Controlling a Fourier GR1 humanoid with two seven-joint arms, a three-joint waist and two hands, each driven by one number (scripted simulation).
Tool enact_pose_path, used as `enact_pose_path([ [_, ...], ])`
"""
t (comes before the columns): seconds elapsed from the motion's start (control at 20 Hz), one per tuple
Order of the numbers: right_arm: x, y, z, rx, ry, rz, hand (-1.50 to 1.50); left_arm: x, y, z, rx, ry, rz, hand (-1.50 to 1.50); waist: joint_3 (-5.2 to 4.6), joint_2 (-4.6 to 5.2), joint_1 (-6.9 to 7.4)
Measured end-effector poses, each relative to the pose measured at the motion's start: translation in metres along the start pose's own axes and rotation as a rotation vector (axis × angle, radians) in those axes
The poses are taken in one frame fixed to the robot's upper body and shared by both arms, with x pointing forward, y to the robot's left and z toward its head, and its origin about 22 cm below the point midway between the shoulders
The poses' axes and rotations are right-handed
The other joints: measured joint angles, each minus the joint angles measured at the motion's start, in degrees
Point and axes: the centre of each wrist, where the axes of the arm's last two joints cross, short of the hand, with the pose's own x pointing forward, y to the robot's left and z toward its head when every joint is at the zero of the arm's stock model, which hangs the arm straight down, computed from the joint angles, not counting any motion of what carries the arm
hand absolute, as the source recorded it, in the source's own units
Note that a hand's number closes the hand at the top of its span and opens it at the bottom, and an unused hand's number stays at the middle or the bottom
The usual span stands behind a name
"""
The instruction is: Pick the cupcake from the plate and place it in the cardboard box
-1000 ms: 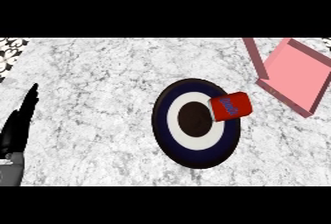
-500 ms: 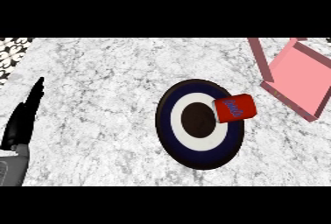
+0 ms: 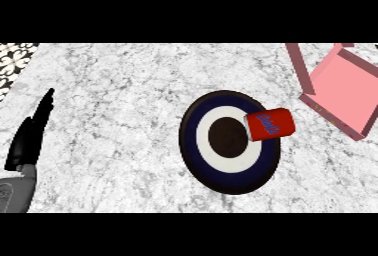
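While you look down at the counter [image 3: 118, 100], you see only the left hand [image 3: 29, 137], at the left edge of the view above its grey forearm [image 3: 15, 192]. Its fingers are straight and close together, pointing up and away from the robot, and they hold nothing; the hand rests open there. The right hand does not show anywhere.

Well to the right of this hand, with much bare marble between, lies the plate [image 3: 193, 145]. It is dark blue at the rim, with a white ring and a dark brown centre. On its right rim, the side far from the hand, you find the cupcake [image 3: 269, 125], the thing you have to pick: a small red object with blue marking on it, lying tilted and reaching a little over the edge of the plate. Nothing touches it.

Further right still, and a bit farther from the robot than the plate, stands the cardboard box [image 3: 345, 92]. It looks pink, it is open, and the view's right edge cuts part of it off. Its near corner is close to the cupcake but apart from it, and I cannot see anything inside it.

At the far left corner, beyond the fingertips of the hand, a patterned black and white surface [image 3: 16, 57] borders the counter.
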Motion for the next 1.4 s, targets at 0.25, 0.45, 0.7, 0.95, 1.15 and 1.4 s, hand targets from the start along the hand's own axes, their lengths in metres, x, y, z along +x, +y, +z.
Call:
enact_pose_path([
  [0.25,0.008,0.034,-0.026,0.032,0.020,-0.023,1.50,0.004,0.003,-0.003,0.002,-0.012,0.000,0.00,0.02,0.24,0.27],
  [0.45,0.014,0.059,-0.042,0.044,0.060,0.009,1.50,0.001,0.001,-0.001,0.003,-0.019,0.001,0.00,0.02,0.37,0.53],
  [0.7,0.013,0.091,-0.049,0.069,0.169,-0.036,-1.50,0.005,-0.002,-0.002,-0.001,-0.026,0.001,0.00,0.06,0.65,0.97],
  [0.95,0.015,0.105,-0.053,0.098,0.209,-0.091,-1.50,0.007,-0.004,-0.004,-0.003,-0.027,-0.001,0.00,0.10,0.86,1.12],
  [1.15,0.012,0.109,-0.051,0.057,0.172,-0.143,-1.50,0.008,-0.007,-0.002,-0.003,-0.032,0.006,0.00,0.15,0.88,1.12],
  [1.4,0.012,0.100,-0.050,-0.063,0.109,-0.244,-1.50,0.003,-0.006,0.000,0.003,-0.021,0.008,0.00,0.15,0.82,0.80],
])
